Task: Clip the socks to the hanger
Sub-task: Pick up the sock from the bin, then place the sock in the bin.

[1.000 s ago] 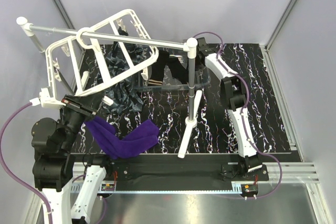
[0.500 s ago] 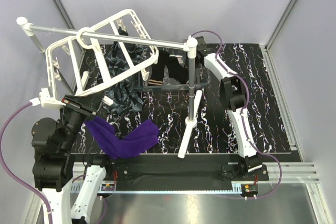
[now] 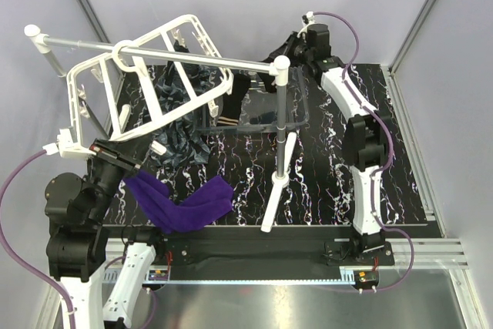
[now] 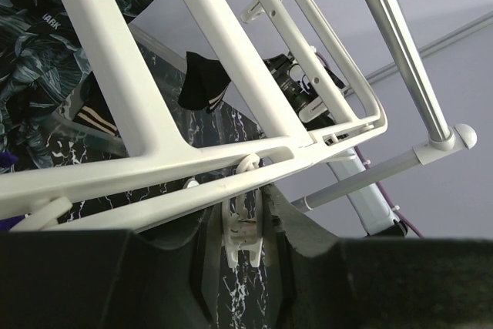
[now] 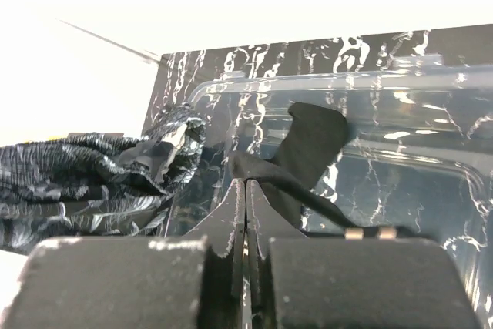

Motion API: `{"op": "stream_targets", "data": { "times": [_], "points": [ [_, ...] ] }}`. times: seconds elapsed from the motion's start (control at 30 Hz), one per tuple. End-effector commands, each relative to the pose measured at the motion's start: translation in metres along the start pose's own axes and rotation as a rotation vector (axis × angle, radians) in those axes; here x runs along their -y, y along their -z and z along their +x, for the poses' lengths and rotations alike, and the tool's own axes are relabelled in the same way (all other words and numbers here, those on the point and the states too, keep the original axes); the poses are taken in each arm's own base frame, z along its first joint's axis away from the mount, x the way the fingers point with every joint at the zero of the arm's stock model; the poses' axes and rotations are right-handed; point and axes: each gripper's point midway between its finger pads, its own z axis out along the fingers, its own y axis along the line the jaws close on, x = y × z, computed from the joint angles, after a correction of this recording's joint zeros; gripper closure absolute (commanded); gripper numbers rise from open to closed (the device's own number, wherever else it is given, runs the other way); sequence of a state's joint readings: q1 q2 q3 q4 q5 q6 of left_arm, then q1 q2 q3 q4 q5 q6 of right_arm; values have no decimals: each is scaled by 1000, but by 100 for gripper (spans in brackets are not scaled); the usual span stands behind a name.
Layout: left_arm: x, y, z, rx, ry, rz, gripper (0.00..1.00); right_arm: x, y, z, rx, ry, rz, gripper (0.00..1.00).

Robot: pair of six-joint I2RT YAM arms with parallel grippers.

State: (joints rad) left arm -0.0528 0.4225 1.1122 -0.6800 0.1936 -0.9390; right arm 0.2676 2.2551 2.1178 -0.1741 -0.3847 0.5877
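Above the marbled table [image 3: 400,113], left jaws pinch clip [image 4: 245,225], right jaws black sock [image 5: 312,140].

Bright, even light — right wrist view overexposed above.

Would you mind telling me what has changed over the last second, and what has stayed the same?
The right gripper closed on a black sock and rose toward the far side of the table, lifting the sock up from the clear tray. The left gripper stayed shut on a clip of the hanger, and the purple sock lies unmoved near the table's front edge.
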Motion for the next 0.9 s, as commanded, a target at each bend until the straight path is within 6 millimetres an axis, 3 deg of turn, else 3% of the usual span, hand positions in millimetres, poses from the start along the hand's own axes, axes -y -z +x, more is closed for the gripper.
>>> {"op": "stream_targets", "data": {
  "times": [0.0, 0.2, 0.43, 0.53, 0.6, 0.63, 0.73, 0.8, 0.87],
  "points": [
    [17, 0, -12, 31, -26, 48, 100, -3, -10, 11, -30, -48, -32, 100],
    [16, 0, -12, 31, -28, 48, 100, 27, -23, 57, -139, -14, 52, 100],
    [15, 0, -11, 30, -25, 43, 100, 41, -36, 96, -236, -110, 76, 100],
    [13, -1, -10, 27, -23, 40, 100, 38, -38, 120, -310, -110, 54, 99],
    [13, 0, -9, 26, -23, 40, 100, 34, -38, 123, -334, -64, 39, 83],
    [13, -1, -10, 27, -23, 40, 100, 38, -35, 133, -377, -14, 53, 77],
    [13, 1, -10, 29, -25, 40, 100, 50, -30, 136, -407, 52, 104, 61],
    [11, 0, -9, 29, -21, 38, 100, 58, -22, 128, -368, 84, 178, 54],
    [11, -1, -8, 26, -15, 38, 100, 46, -16, 108, -295, 115, 168, 50]
  ]
}}
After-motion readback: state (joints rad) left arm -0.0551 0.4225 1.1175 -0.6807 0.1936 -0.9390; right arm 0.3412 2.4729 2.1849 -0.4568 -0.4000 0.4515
